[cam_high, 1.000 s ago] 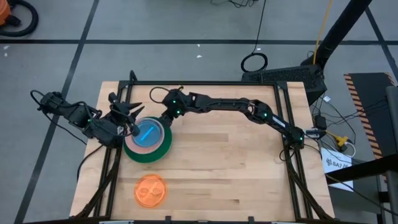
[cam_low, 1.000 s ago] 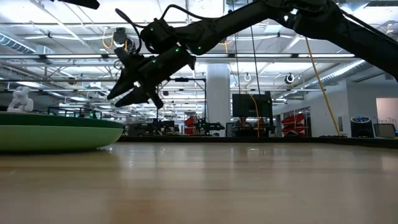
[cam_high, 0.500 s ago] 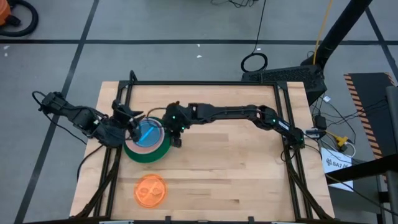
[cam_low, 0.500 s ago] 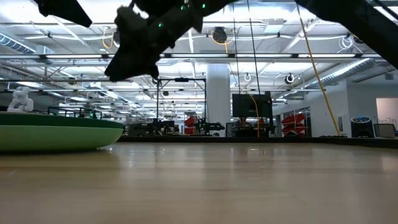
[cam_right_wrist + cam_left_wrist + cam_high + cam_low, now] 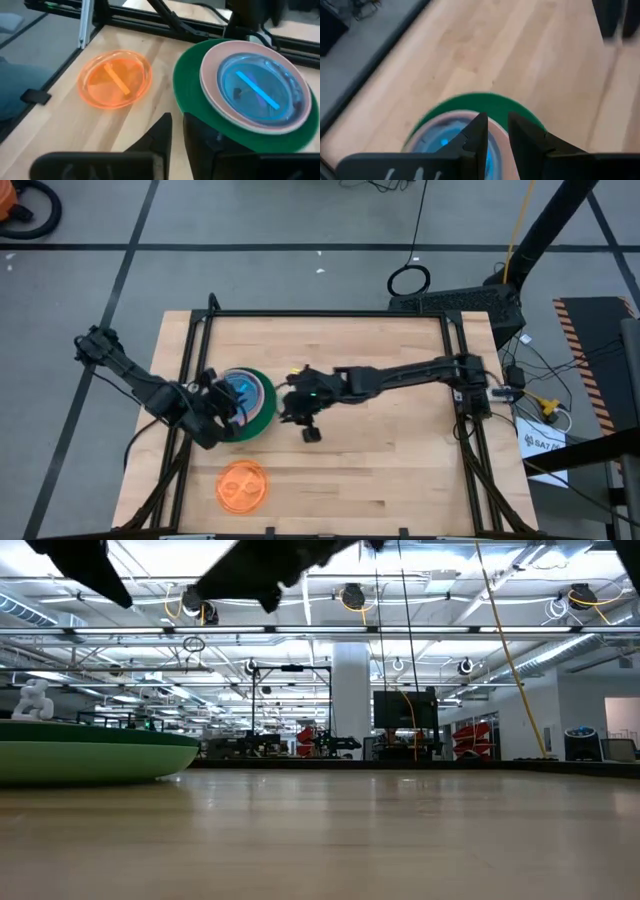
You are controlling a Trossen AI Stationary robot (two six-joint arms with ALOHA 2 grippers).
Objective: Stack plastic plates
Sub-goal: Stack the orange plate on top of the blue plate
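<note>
We are seeing the blue plate (image 5: 261,90) lying on the salmon plate (image 5: 211,65) and dark green plate (image 5: 187,75); the orange plate (image 5: 242,485) is lying apart. The left pincer (image 5: 495,131) and right pincer (image 5: 177,131) are both standing narrowly open, gripping nothing.

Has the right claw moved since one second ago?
Yes. In the high view, the right claw has pulled back from the far side of the plate stack toward the table's middle and now hangs beside the stack's right edge, nearer the table's front.

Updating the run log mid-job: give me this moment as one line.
stack: blue plate on top, green at base | orange plate: alone on table, unstacked | left gripper: over stack | right gripper: beside stack, carrying nothing
</note>
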